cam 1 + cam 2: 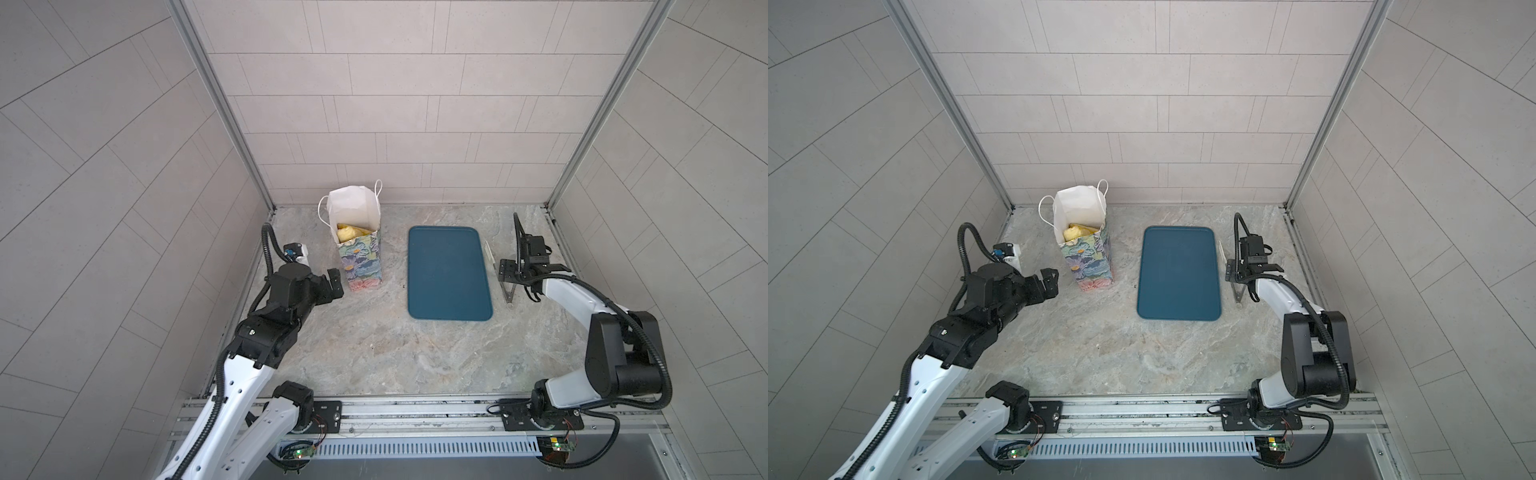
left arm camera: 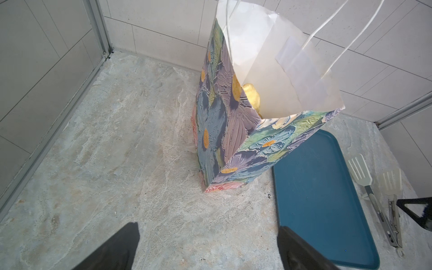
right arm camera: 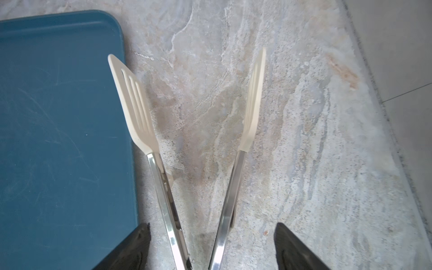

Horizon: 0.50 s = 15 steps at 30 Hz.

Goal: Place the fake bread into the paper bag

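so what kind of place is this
Probably a robot test booth dressed as a kitchen counter: tile-print walls in aluminium framing, a marble-look tabletop, and a left arm and right arm on a front rail.

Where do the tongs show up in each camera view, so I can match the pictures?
Top view: tongs just right of the teal tray, partly hidden by the right arm.
Top view: tongs just right of the teal tray.
Left wrist: tongs on the teal tray's far side from the paper bag.
Right wrist: tongs spread open, mid-picture, beside the teal tray.
Shared landmark: the teal tray.
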### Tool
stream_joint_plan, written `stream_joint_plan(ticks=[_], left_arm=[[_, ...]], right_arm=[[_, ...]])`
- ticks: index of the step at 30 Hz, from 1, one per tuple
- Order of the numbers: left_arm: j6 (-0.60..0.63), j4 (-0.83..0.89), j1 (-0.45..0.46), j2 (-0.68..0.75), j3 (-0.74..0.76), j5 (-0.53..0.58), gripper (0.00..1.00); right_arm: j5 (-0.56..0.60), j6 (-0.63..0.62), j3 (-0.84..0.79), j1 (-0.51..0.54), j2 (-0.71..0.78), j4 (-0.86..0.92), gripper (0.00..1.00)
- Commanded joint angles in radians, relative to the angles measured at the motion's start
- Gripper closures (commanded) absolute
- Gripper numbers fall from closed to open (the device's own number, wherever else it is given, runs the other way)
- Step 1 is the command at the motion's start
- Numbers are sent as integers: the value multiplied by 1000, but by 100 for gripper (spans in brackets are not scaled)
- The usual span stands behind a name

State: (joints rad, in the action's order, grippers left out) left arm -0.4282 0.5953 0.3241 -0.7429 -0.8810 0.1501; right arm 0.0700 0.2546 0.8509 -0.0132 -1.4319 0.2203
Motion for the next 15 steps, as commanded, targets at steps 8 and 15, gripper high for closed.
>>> stream_joint_plan(ticks=[8,15], left_arm=[[-10,-64,4,-6,112,255,0],[6,-177,4,-27,193,423,0]], right_arm=[[213,-70,-344,2,217,-486,16],[225,-88,-409,13,174,-650,16]])
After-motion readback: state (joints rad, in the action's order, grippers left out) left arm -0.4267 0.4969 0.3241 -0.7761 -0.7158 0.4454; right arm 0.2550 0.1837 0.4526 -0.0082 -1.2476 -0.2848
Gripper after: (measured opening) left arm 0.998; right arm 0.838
